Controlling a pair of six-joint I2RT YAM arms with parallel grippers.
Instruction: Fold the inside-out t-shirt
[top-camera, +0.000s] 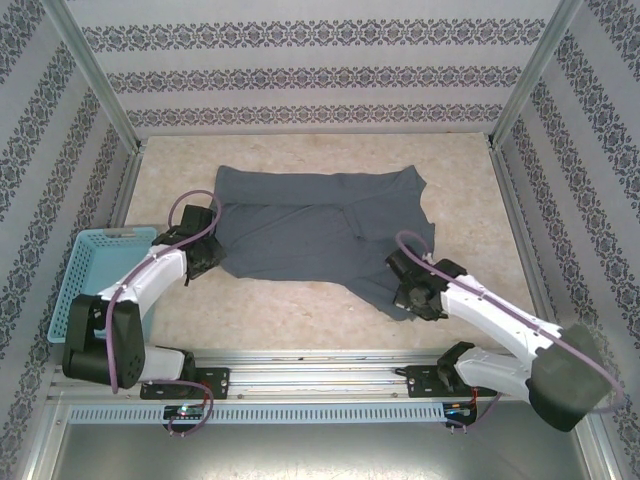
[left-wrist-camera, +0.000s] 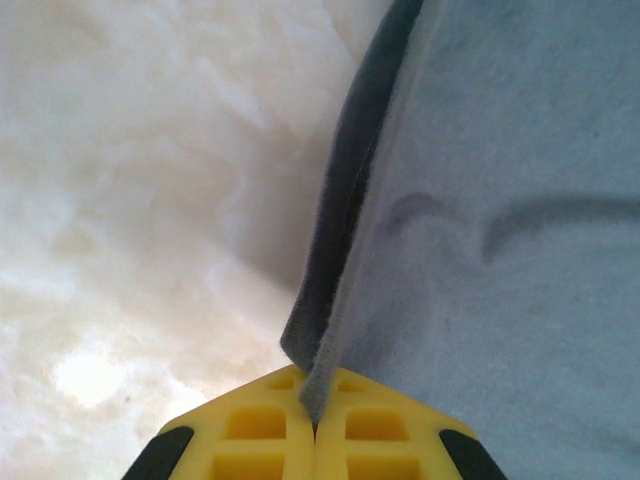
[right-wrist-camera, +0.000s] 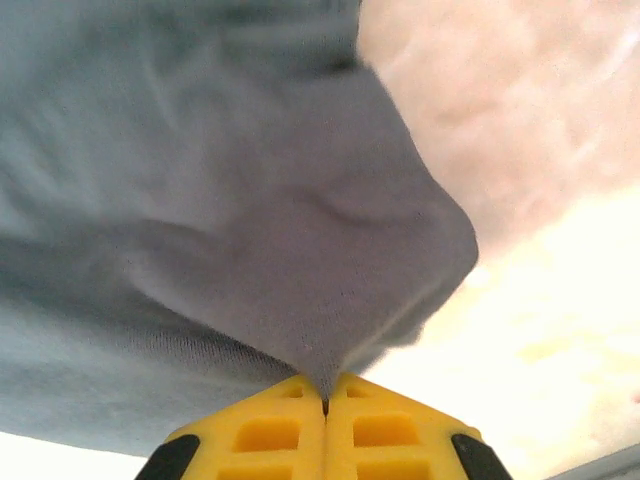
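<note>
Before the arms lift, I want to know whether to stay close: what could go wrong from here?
1. The left jaws are shut on just a thin edge of the t-shirt, and the right jaws on a small bunched corner; either might slip free on lifting.
2. The cloth lies rumpled and lopsided on the table, so the fold could come out uneven.
3. The left arm sits near the basket and may bump it.

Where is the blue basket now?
In the top view, the basket sits at the near left edge of the table, left of the t-shirt.
</note>
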